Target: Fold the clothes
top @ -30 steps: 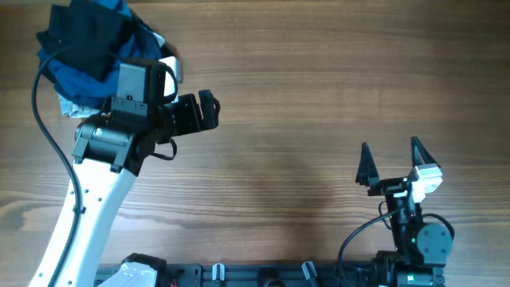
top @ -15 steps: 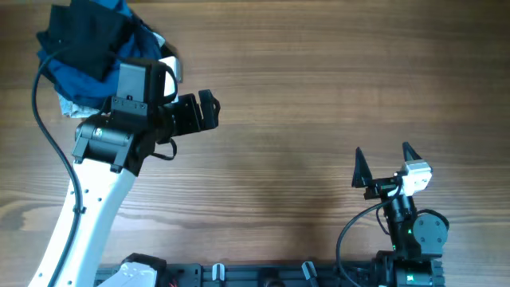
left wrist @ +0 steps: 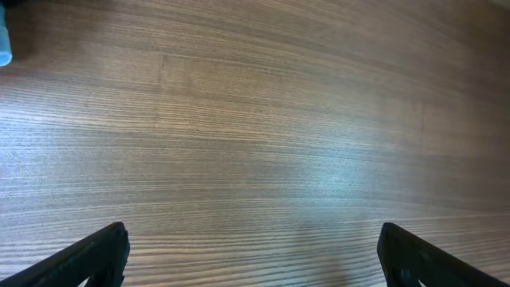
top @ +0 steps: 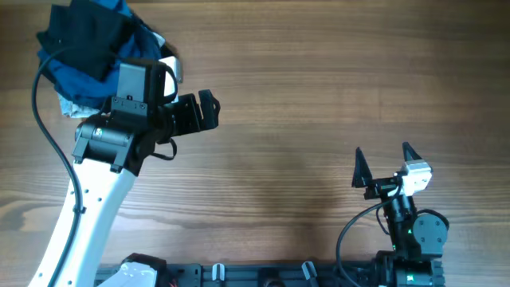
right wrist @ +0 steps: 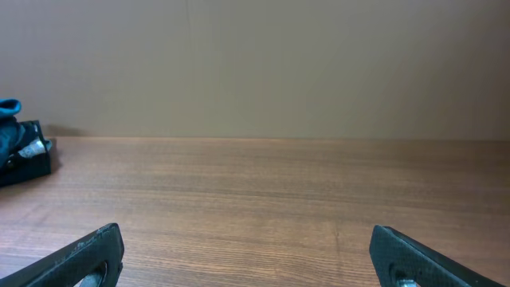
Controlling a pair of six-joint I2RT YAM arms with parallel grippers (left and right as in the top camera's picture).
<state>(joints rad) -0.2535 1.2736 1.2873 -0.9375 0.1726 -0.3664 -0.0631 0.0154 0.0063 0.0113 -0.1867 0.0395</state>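
A heap of dark navy and blue clothes (top: 92,44) lies bunched at the table's far left corner, partly under my left arm. My left gripper (top: 209,110) is open and empty, to the right of the heap over bare wood; its wrist view shows both fingertips (left wrist: 253,251) wide apart above the table. My right gripper (top: 386,159) is open and empty near the front right edge. Its wrist view shows its fingers (right wrist: 247,255) apart, with a bit of blue cloth (right wrist: 9,112) far off at the left.
The wooden table (top: 319,80) spans the view. A black rail with fittings (top: 263,275) runs along the front edge. A plain wall (right wrist: 255,64) stands behind the table in the right wrist view.
My right gripper has shifted slightly left and down toward the front edge. The left arm and the clothes have not moved.
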